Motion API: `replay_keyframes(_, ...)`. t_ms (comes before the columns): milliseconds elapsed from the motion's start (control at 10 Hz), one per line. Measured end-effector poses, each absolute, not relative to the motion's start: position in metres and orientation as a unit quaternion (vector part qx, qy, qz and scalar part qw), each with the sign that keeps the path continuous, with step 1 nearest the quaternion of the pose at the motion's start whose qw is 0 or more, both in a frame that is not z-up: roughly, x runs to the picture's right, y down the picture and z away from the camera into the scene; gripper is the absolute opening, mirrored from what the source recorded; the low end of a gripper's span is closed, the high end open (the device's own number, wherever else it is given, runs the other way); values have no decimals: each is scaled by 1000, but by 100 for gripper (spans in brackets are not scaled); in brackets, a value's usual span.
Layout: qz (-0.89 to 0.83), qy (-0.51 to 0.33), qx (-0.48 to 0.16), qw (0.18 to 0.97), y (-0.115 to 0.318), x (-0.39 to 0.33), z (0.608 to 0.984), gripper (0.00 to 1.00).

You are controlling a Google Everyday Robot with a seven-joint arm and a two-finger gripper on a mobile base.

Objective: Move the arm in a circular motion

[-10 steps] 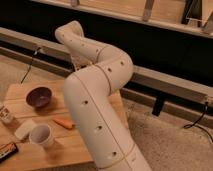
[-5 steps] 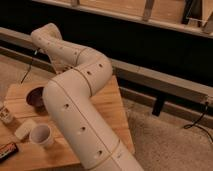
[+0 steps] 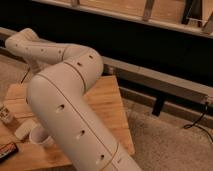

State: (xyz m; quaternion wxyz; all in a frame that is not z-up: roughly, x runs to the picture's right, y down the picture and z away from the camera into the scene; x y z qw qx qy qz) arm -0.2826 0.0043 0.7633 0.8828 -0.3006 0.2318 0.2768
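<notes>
The arm (image 3: pixel 75 115) rises from the front, crosses over the surface (image 3: pixel 112 112), bends and reaches left. Its hand is hidden behind the arm's thick part. A cup (image 3: pixel 39 136) stands on the surface left of the arm, with a bar (image 3: pixel 7 149) further left. A cable (image 3: pixel 197 120) lies on the floor (image 3: pixel 165 145) to the right.

Room in warm, dim light. Near left: light wooden table (image 3: pixel 107 107) with a plank top. Floor (image 3: pixel 165 145) is speckled grey-beige, running from the table's right side to the far wall. Far side: dark wall panel (image 3: pixel 150 45) across the full width. A pale rail (image 3: pixel 155 80) runs along its foot, sloping down to the right, on a dark post (image 3: pixel 159 104). Above the panel: wooden ledge (image 3: pixel 115 7) with metal brackets (image 3: pixel 148 10). Black cable (image 3: pixel 197 122) on the floor, right. My claw is hidden behind my arm (image 3: pixel 65 105), left.
</notes>
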Motion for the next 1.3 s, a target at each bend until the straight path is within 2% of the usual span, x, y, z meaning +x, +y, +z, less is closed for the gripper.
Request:
replay_keyframes(500, 235, 196, -326, 894, 57, -294, 711, 65)
replay_keyframes(900, 219, 171, -332, 902, 87, -273, 654, 65)
replay_keyframes(1300, 217, 176, -347, 895, 122, -241, 616, 65)
